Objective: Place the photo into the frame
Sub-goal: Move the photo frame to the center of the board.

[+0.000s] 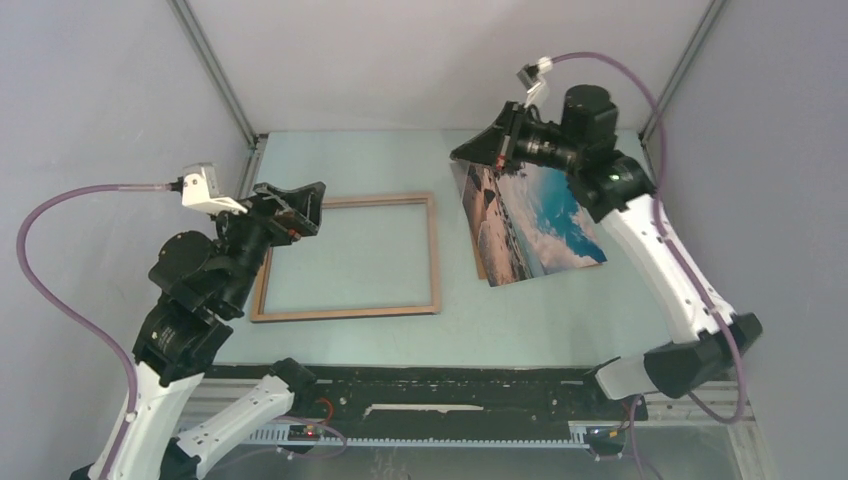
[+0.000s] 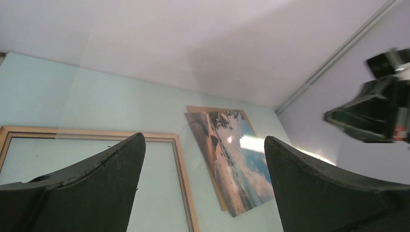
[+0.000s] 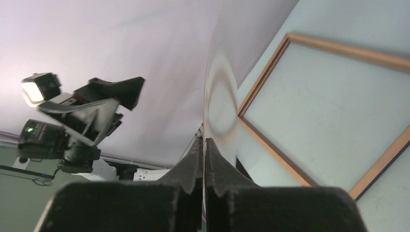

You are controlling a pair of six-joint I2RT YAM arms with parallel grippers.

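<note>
Top view: frame (image 1: 345, 312) lies flat on the counter (image 1: 520, 330), centre-left. Left fingers (image 1: 300, 200) are apart above its far-left corner. Right fingers (image 1: 480, 148) clamp a clear sheet; the photo lies flat at right.

Left wrist: left fingers (image 2: 96, 179) wide apart. Photo (image 2: 232, 159) sits right of the frame (image 2: 72, 132).

Right wrist: right fingers (image 3: 193, 169) pinch a clear sheet edge-on, with the frame (image 3: 348, 49) beyond.

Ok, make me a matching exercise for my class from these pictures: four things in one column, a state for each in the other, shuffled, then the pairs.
Column one
1. photo
2. frame
3. left gripper
4. right gripper

Column two
A. open, holding nothing
B. lying flat, nothing inside it
C. lying flat, right of the frame
D. shut on a clear sheet

Pairs: 1-C, 2-B, 3-A, 4-D
</note>
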